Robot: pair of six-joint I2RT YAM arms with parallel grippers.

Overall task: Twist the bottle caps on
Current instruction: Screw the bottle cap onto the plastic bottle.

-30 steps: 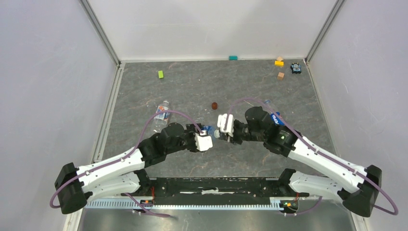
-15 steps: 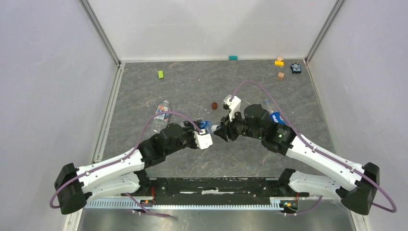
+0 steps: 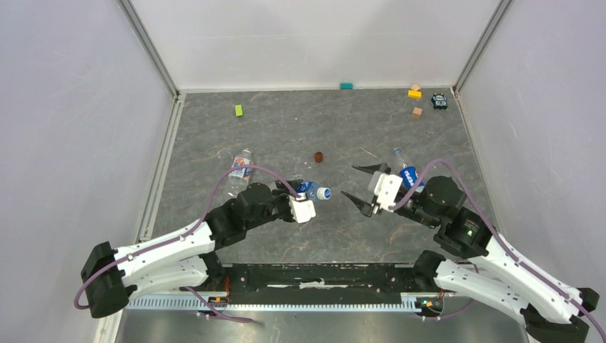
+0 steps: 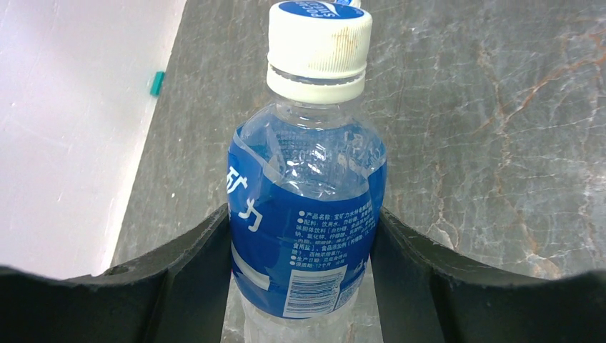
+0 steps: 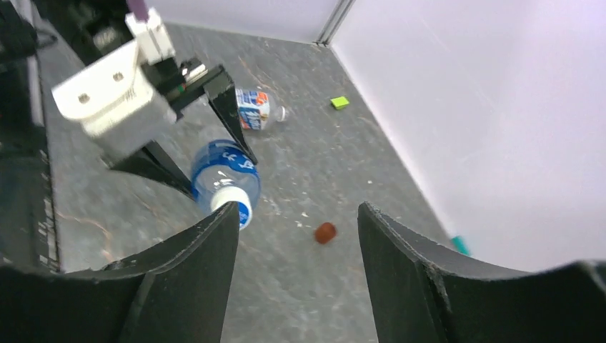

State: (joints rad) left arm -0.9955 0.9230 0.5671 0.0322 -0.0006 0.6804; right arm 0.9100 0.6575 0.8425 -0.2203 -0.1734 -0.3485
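Top view: shows the left gripper (image 3: 304, 192) clamped round a small clear plastic bottle with a blue-and-white wrap label (image 3: 309, 187), held about mid-worktop (image 3: 286, 128) with its neck pointing right and a whitish round screw cap with a blue top (image 3: 324, 193) on it; shows the right gripper (image 3: 349, 181) spread wide, holding nothing, just right of that cap and apart from it; finds a second bottle (image 3: 241, 170) lying towards the left edge and a third bottle (image 3: 404, 168) towards the right edge, half hidden by the right arm; finds no loose caps; notes a small dark red-brown disc (image 3: 319, 157) beyond the held bottle.

Left wrist view: confirms both jaws pressed on the label and the cap sitting square on the neck; cannot tell how tight; looks empty inside, though clear water cannot be ruled out.

Right wrist view: shows open jaws with only floor between; catches the second bottle's neck, seemingly uncapped; leaves its contents unclear.

Judged: first capping at or near its end; calls next either for a fresh pinch on the cap and a further twist, or for setting this bottle down and finding a cap for the next.
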